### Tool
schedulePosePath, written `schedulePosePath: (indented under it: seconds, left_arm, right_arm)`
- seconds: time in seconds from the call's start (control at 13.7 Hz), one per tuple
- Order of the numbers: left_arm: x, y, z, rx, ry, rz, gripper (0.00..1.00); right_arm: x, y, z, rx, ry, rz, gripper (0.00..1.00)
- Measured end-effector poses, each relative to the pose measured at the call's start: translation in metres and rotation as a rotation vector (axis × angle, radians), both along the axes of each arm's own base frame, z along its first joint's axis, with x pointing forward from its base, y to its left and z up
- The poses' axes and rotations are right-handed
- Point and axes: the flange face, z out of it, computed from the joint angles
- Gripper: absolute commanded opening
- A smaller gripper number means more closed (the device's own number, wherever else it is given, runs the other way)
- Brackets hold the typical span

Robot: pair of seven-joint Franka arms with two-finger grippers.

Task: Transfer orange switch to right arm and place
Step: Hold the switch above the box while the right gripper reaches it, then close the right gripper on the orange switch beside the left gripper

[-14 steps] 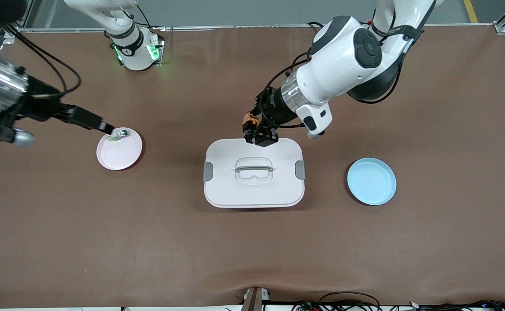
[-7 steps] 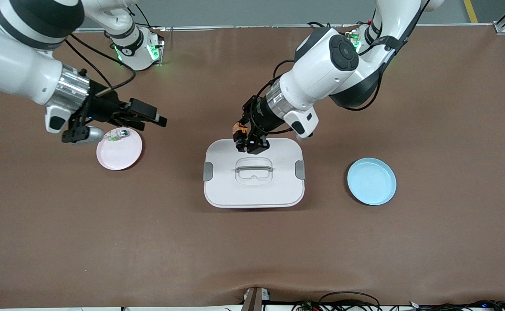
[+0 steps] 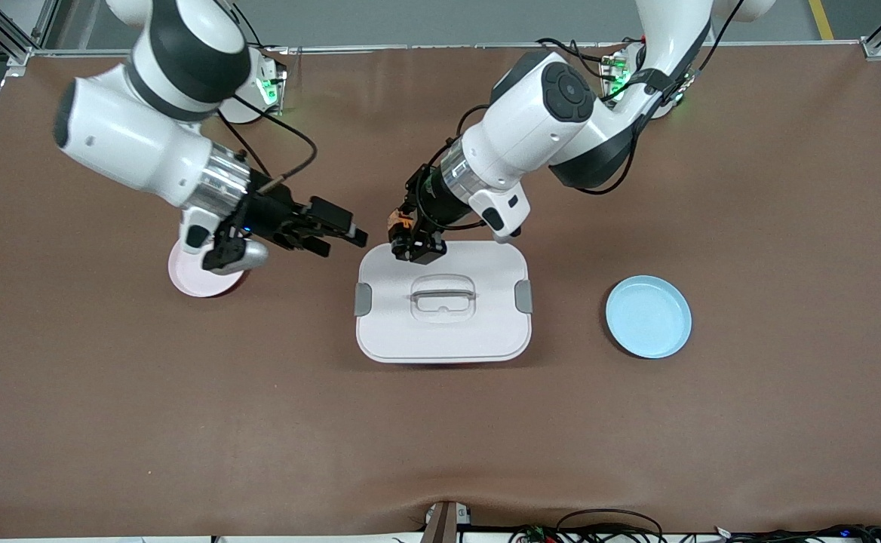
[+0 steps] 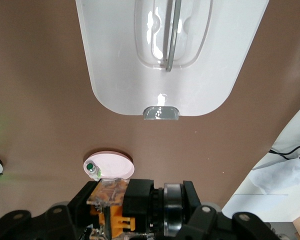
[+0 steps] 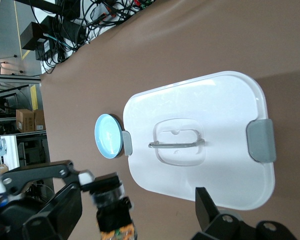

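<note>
My left gripper point(image 3: 412, 245) is shut on the orange switch point(image 3: 397, 221), a small black cylinder with orange parts, and holds it over the edge of the white lidded container point(image 3: 478, 332) that lies toward the robots' bases. The switch also shows in the left wrist view point(image 4: 140, 197) and in the right wrist view point(image 5: 112, 202). My right gripper point(image 3: 344, 232) is open and empty. It hangs between the pink plate point(image 3: 184, 283) and the container and points at the switch from a short gap away. One of its fingers point(image 5: 208, 207) shows in the right wrist view.
The pink plate point(image 4: 112, 165) holds a small clear-and-green switch point(image 4: 92, 169), which the right arm hides in the front view. A blue plate point(image 3: 648, 317) lies toward the left arm's end of the table. The container lid has a handle point(image 3: 442, 296) and grey clips.
My right arm has swung from the pink plate toward the table's middle, its open gripper now close to the switch. My left gripper has carried the switch a little toward the right arm's end.
</note>
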Motion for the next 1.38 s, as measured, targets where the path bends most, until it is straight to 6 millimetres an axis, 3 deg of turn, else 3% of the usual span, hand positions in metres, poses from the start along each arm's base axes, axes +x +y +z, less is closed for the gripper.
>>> schedulePosePath:
  seconds: [0.22, 0.87, 1.38]
  left_arm:
    - [-0.001, -0.003, -0.002, -0.004, -0.003, 0.0, 0.23]
    - [0.001, -0.003, -0.004, -0.004, -0.008, 0.004, 0.23]
    - [-0.001, -0.006, -0.003, -0.007, -0.011, 0.0, 0.23]
  right_arm:
    - [0.002, 0.008, -0.02, -0.003, 0.012, 0.016, 1.0]
    - [-0.011, 0.031, -0.018, 0.027, 0.025, 0.041, 1.0]
    - [-0.027, 0.047, -0.04, 0.001, 0.009, 0.097, 1.0]
